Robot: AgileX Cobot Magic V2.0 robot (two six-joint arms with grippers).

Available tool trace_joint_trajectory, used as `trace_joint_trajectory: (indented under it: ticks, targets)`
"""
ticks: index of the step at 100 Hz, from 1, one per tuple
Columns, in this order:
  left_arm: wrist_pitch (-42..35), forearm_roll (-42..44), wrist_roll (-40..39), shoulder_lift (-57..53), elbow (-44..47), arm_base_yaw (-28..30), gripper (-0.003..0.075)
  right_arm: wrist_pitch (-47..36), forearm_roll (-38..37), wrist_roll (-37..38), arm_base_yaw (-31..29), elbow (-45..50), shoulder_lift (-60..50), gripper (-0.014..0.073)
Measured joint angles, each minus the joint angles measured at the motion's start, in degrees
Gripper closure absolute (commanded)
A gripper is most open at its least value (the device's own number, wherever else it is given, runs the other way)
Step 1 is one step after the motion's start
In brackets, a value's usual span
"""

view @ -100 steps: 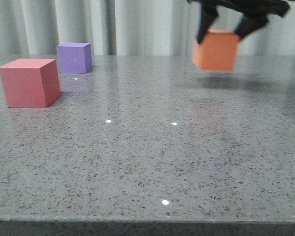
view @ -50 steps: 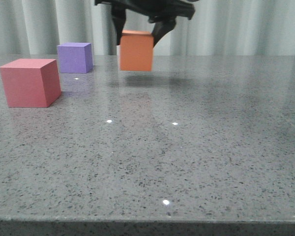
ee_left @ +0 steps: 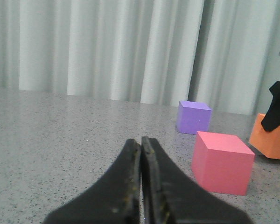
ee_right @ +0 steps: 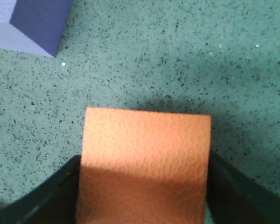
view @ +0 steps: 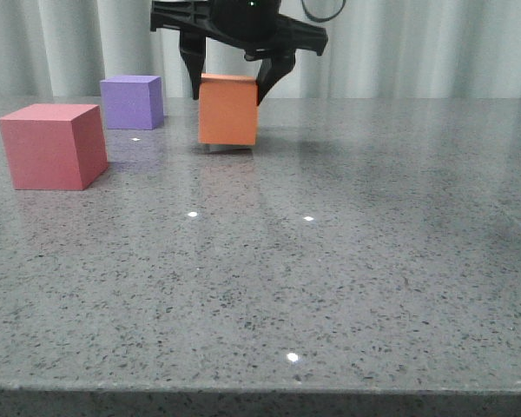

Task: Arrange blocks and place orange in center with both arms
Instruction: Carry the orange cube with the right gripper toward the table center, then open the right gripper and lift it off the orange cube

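Right hand [view: 228, 87] grips orange cube [view: 227, 110] beside purple cube [view: 132, 102].

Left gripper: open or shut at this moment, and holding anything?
Shut and empty. In its wrist view the left gripper has both fingers pressed together with nothing between them; the red-pink cube sits untouched beyond it.

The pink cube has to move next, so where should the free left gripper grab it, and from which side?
Grip the pink cube across two opposite upright faces, coming down from above. It sits flat and square, top clear, nothing touching its sides. The left gripper is closed and must open first.
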Motion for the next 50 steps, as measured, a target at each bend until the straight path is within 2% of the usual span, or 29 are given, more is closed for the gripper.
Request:
trace_joint_trajectory:
  ticks: [4, 10, 33, 50]
  targets:
    - [0.0, 0.0, 0.0, 0.0, 0.0, 0.0, 0.0741, 0.0, 0.0, 0.0, 0.0, 0.0, 0.3, -0.0076]
    - [0.0, 0.0, 0.0, 0.0, 0.0, 0.0, 0.0741, 0.1, 0.0, 0.0, 0.0, 0.0, 0.4, -0.0050]
    - [0.0, 0.0, 0.0, 0.0, 0.0, 0.0, 0.0741, 2.7, 0.0, 0.0, 0.0, -3.3, 0.7, -0.0052]
    - [0.0, 0.0, 0.0, 0.0, 0.0, 0.0, 0.0741, 6.3, 0.0, -5.0, -0.2, -7.7, -0.2, -0.0052]
